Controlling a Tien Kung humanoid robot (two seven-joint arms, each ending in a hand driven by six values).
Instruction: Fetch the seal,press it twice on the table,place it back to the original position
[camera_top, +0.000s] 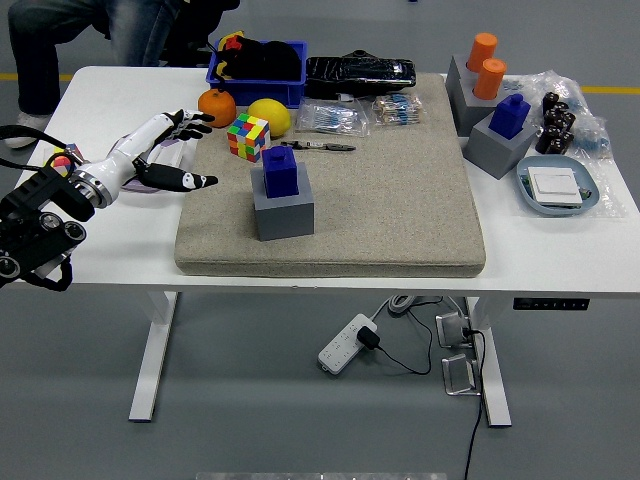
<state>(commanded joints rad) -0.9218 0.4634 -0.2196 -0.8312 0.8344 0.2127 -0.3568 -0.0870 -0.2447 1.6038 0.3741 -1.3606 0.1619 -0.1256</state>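
Observation:
A blue seal (280, 171) stands upright on a grey block (284, 210) on the left part of the beige mat (380, 200). My left hand (170, 150) reaches in from the left over the mat's left edge, fingers spread and empty, a short way left of the seal and apart from it. A second blue seal (511, 113) sits on another grey block (496, 146) at the right. My right arm is out of view.
A Rubik's cube (248, 136), an orange (216, 107), a lemon (269, 117) and a blue bin (256, 65) lie behind the seal. Orange cylinders (486, 64) and a plate (556, 188) stand at the right. A person's legs (60, 40) show at the far left.

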